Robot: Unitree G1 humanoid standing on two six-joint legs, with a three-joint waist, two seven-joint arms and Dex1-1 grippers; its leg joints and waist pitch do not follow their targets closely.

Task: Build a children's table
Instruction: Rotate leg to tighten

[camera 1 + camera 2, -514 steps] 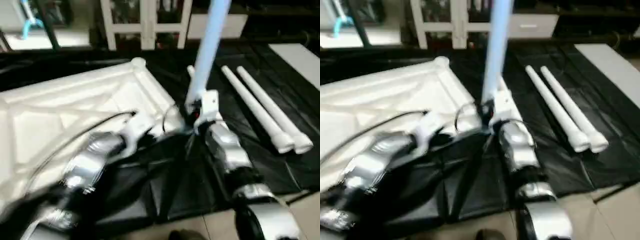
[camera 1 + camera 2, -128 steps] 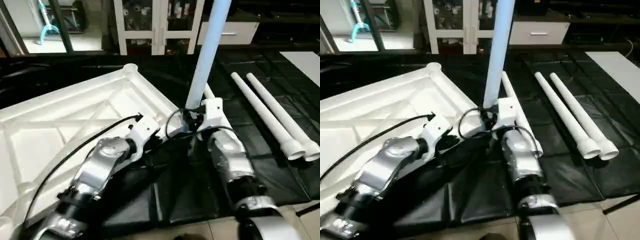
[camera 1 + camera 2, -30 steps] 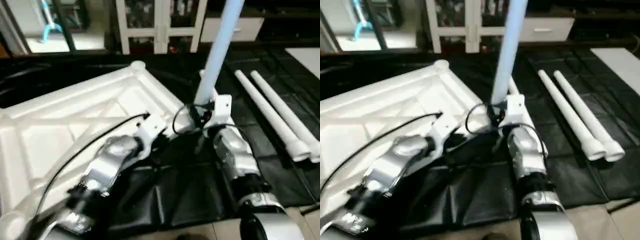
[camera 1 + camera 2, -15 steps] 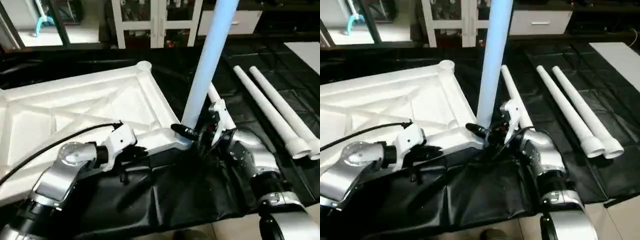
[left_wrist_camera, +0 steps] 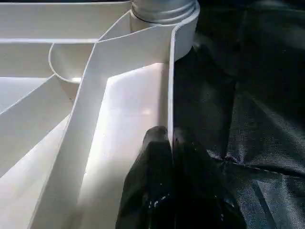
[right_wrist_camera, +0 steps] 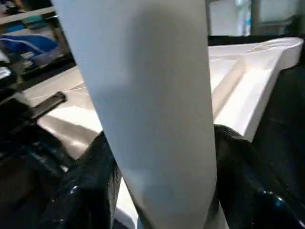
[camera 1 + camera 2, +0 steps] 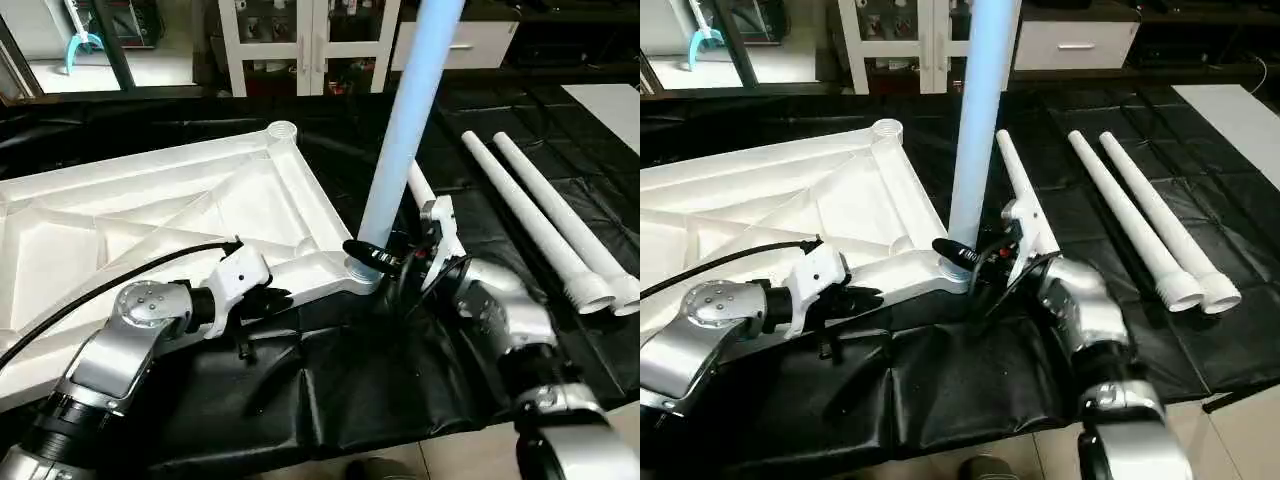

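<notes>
Left end effector (image 5: pixel 170 143) pinches the tabletop (image 7: pixel 150 220) rim; right end effector (image 6: pixel 159 157) straddles the upright leg (image 7: pixel 400 150).

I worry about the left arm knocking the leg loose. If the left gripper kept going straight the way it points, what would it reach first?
Likely the corner socket holding the upright leg. The left gripper, shut on the tabletop's rim, points along that rim toward it.

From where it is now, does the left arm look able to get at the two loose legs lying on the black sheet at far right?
Probably not. The left gripper is shut on the table top's rim, and the upright leg and right gripper stand between it and the two loose legs.
</notes>
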